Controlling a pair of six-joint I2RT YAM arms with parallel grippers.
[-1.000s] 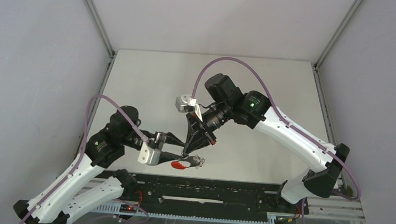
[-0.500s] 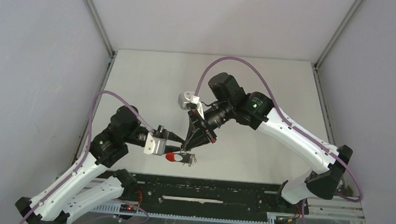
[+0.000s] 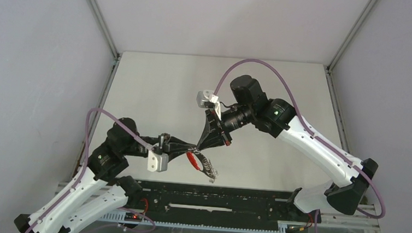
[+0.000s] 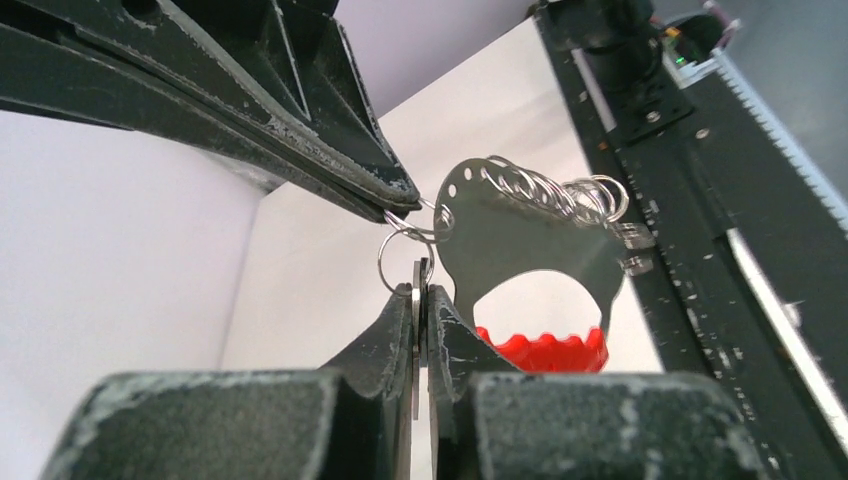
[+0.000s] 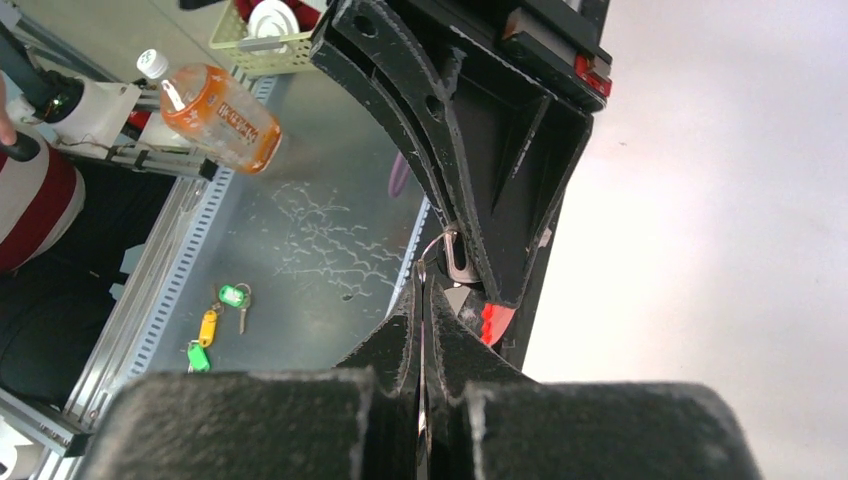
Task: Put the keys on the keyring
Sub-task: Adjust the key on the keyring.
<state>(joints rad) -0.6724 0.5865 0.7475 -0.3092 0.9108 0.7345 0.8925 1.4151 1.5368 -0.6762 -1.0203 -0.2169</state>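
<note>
My left gripper (image 3: pixel 192 147) (image 4: pixel 421 295) is shut on a flat silvery key (image 4: pixel 416 278), seen edge-on between its pads. The thin keyring (image 4: pixel 398 258) passes by the key's top. My right gripper (image 3: pixel 198 145) (image 5: pixel 421 285) is shut on that keyring (image 5: pixel 437 247), tip to tip with the left one above the table's near edge. Below them hang the red strap (image 3: pixel 192 159) (image 4: pixel 540 352), a flat metal plate (image 4: pixel 530 240) with an arched cut-out, a chain of small rings (image 4: pixel 545 190) and the rest of the keys (image 3: pixel 207 170).
A black rail (image 3: pixel 214 196) runs along the near table edge under the hanging bunch. Beyond it, the right wrist view shows an orange bottle (image 5: pixel 222 115), colour-tagged keys (image 5: pixel 207 327) on a grey surface and a basket (image 5: pixel 262 45). Grey walls close the table's sides and back.
My left gripper has closed onto the key. Both grippers shifted slightly away. The red strap and bunch swung from lying sideways to hanging down to the right.
</note>
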